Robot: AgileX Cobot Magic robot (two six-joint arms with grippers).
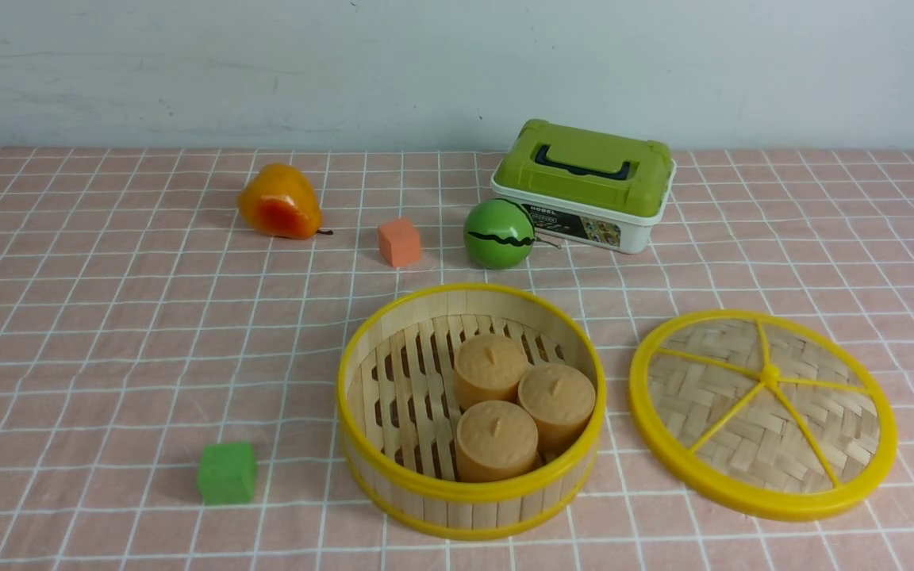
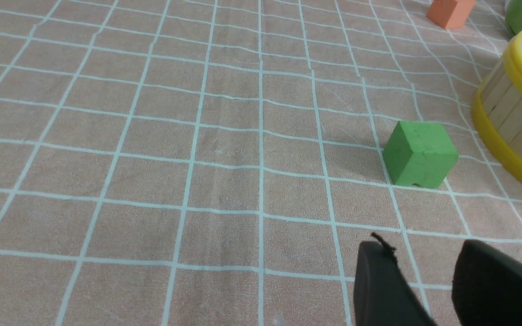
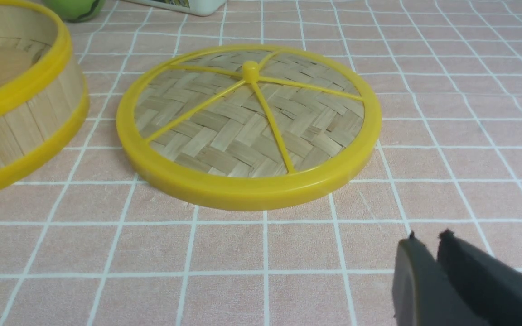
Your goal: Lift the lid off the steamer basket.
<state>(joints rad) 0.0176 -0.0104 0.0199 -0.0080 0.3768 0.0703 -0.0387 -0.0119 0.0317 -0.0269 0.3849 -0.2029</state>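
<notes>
We count one green foam cube (image 1: 227, 473) near the table's front edge, one orange pear-shaped fruit (image 1: 279, 202), one orange cube (image 1: 399, 242), and one green ball (image 1: 498, 233). One bamboo-slat steamer basket with yellow rings (image 1: 393, 464) holds three tan cakes (image 1: 496, 440). One woven bamboo lid with yellow rim (image 1: 743, 436) lies flat just right of it, apart. One green-lidded white box (image 1: 584, 186) sits behind. Both arms are cut off: the left gripper (image 2: 424, 276) is parted and empty, and the right gripper (image 3: 429, 253) is nearly closed and empty. Pink checked cloth (image 1: 108, 333) covers the table; the wall is pale.

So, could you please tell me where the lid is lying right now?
In the front view the lid lies flat on the checked cloth on the robot's right side, just beside the open steamer basket and in front of the white box with the green lid.
</notes>
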